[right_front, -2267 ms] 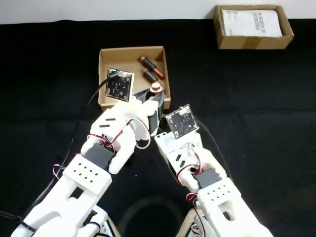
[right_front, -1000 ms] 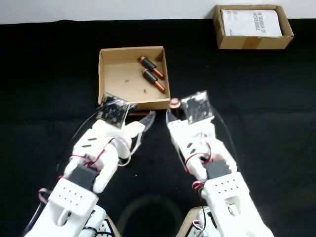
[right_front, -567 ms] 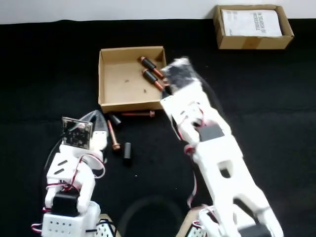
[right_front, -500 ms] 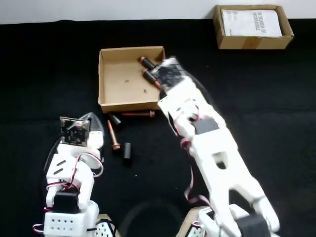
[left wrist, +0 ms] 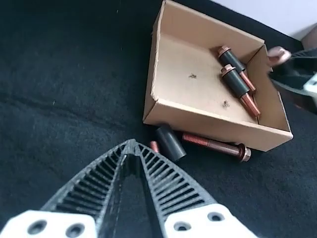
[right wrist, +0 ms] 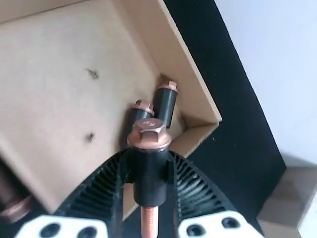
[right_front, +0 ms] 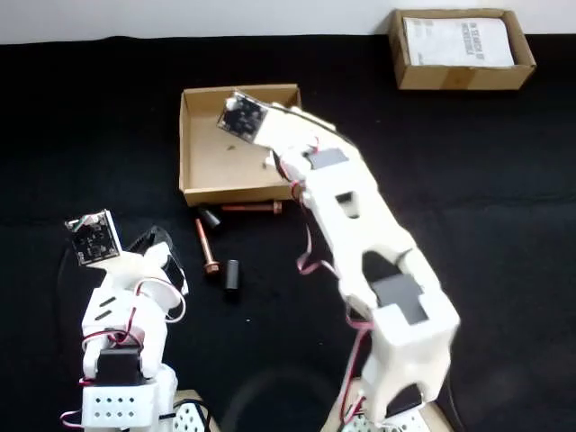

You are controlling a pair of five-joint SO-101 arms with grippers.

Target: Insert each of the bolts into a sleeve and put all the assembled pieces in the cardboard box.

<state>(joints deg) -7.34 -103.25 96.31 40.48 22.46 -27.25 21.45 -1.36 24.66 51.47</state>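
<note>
Grip check: I see the right gripper [right wrist: 147, 159] pinching a sleeved bolt [right wrist: 148, 135] over the cardboard box [right wrist: 49, 74]; left gripper [left wrist: 131, 148] pressed together just outside the box

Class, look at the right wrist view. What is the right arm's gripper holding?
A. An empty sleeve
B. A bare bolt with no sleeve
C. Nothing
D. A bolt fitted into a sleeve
D: the right gripper is shut on a copper bolt seated in a black sleeve, held over the cardboard box.
</note>
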